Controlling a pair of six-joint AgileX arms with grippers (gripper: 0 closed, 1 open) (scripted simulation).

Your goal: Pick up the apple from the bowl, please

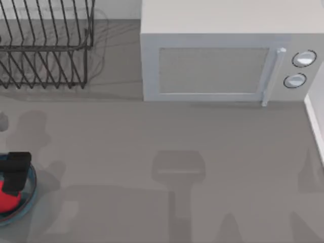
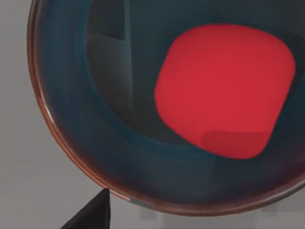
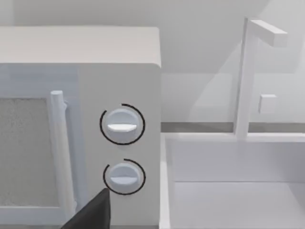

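Apple (image 1: 7, 198) lies in blue bowl (image 1: 31, 183), directly beneath left end effector (image 1: 15, 169); finger spread cannot be determined.

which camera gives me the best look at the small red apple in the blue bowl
The left wrist view: the small bright red apple lies unobstructed inside the shallow blue bowl. In the top view the left gripper partly covers it at the table's left edge. The right wrist view faces the grey microwave instead.

Left hand (image 1: 15, 169) over apple (image 1: 7, 200); bowl (image 1: 30, 190)
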